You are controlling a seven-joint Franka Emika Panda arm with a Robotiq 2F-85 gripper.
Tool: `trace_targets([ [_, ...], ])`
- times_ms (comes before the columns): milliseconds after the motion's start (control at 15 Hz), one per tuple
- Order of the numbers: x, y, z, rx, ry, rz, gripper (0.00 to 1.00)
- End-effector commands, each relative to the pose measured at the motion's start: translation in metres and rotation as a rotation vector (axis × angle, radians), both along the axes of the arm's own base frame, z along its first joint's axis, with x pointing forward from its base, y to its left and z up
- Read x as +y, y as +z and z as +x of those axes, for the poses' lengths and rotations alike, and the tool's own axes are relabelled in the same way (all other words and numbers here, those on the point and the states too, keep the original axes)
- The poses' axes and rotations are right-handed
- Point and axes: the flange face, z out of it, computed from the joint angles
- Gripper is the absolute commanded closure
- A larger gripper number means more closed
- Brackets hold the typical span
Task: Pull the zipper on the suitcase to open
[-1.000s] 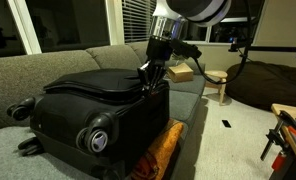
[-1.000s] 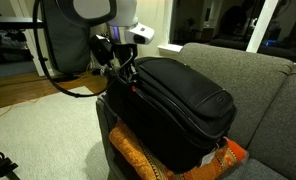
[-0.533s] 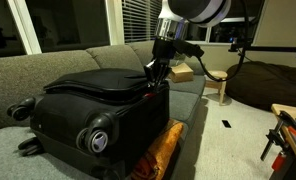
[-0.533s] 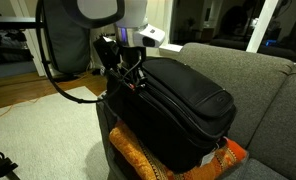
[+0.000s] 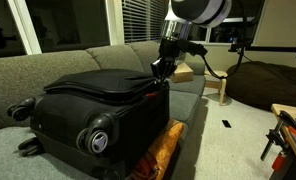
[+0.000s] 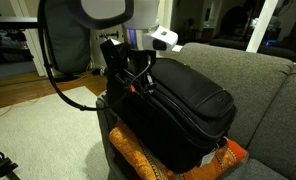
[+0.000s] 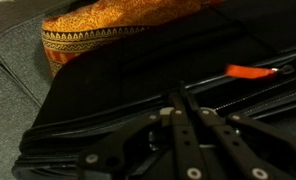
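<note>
The thin dark zipper (image 7: 250, 72) runs along the lid edge of the large black soft-sided fabric suitcase (image 5: 98, 105); in the wrist view its reddish tab lies near the fingertips, off to one side. The Robotiq gripper (image 7: 178, 103) sits at the suitcase's upper corner with its fingers drawn together. Whether they pinch anything cannot be determined. The suitcase rests on an orange patterned cushion (image 6: 158, 160) on the grey fabric sofa (image 5: 48, 65).
</note>
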Motion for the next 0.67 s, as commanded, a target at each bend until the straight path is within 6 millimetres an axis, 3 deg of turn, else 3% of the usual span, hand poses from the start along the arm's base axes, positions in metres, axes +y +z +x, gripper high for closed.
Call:
trace_targets([
  [0,-0.035,0.009,-0.011,-0.008,-0.043,0.000,0.97],
  [600,-0.067,0.003,-0.014,0.003,-0.121,0.010,0.97],
])
